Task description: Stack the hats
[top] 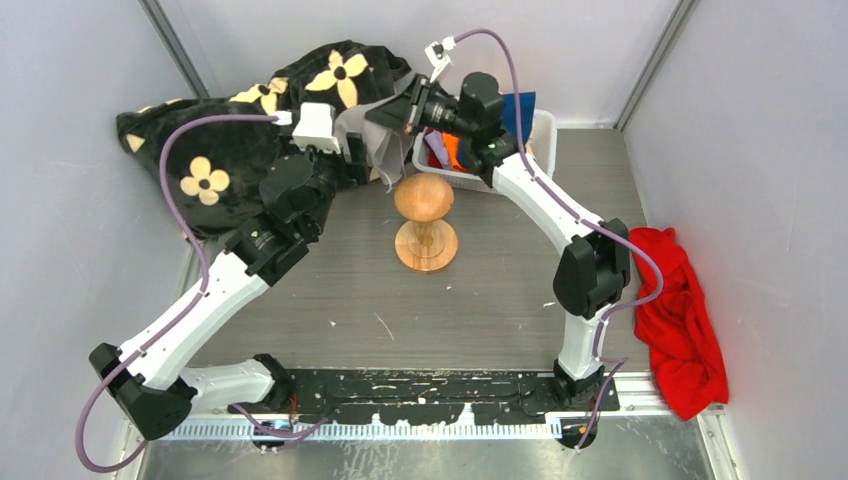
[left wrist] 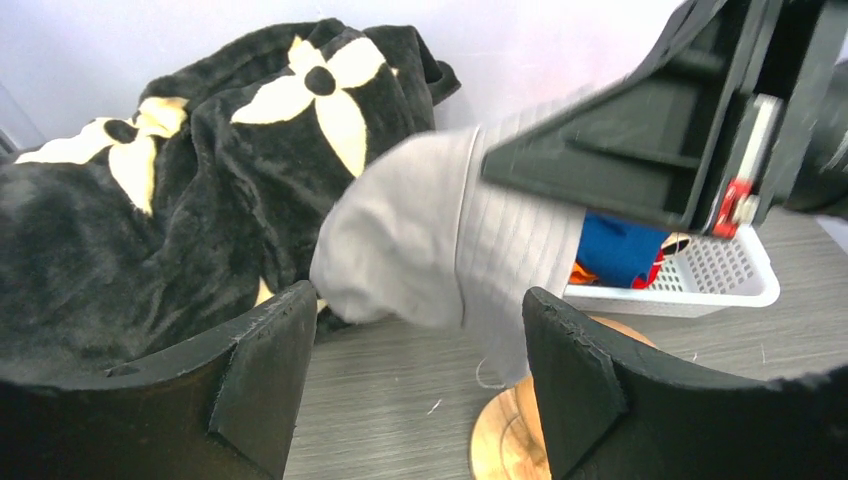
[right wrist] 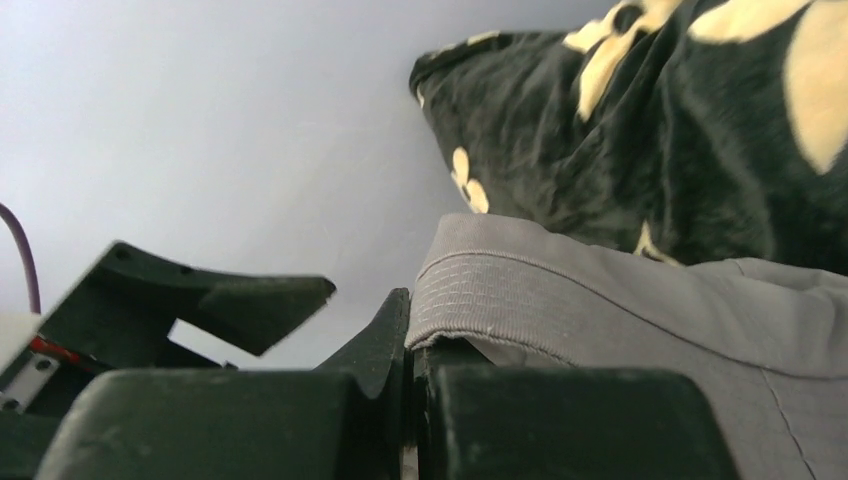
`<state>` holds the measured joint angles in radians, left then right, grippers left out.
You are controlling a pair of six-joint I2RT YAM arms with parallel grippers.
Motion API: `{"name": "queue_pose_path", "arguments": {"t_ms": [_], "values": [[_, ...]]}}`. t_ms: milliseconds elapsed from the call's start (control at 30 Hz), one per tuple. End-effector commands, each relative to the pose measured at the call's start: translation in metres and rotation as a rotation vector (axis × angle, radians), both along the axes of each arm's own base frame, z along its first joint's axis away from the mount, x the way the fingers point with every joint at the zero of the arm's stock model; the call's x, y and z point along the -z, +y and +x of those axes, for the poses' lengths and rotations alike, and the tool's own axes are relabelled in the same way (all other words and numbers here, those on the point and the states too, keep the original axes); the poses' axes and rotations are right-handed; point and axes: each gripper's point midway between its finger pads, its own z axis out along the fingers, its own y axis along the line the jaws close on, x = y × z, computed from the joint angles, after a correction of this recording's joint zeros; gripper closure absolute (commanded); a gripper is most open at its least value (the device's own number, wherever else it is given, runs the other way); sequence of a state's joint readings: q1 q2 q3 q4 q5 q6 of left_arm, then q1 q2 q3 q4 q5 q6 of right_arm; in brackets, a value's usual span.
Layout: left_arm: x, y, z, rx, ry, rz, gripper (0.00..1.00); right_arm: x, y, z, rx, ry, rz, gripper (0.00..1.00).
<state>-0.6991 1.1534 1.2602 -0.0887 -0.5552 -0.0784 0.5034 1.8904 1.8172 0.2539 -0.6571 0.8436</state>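
Grey hat (top: 375, 148) is held up just behind and left of the wooden stand (top: 425, 230). It is pinched at the stitched brim by the right gripper (right wrist: 412, 335), jaws closed flat on the fabric. The crown sags down toward the stand's knob. Left gripper (left wrist: 420, 350) is spread wide with nothing gripped; the hat body lies straight ahead of its fingers. A blue hat (left wrist: 615, 250) is seen in the white basket (left wrist: 720, 285) behind the stand. Judged: the hat must be carried forward and right over the knob.
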Motion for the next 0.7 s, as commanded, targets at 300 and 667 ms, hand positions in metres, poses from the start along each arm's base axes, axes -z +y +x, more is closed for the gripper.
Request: {"name": "queue_pose_path", "arguments": {"t_ms": [300,667], "values": [[-0.032,0.016,-0.018,0.007,-0.077,-0.092,0.25,-0.026,-0.021,-0.063,-0.016,-0.130,0.021,0.99],[-0.020,0.008,-0.021,0.057,-0.044,-0.094,0.28,0.014,-0.060,-0.086,0.111,-0.087,-0.107,0.99]]}}
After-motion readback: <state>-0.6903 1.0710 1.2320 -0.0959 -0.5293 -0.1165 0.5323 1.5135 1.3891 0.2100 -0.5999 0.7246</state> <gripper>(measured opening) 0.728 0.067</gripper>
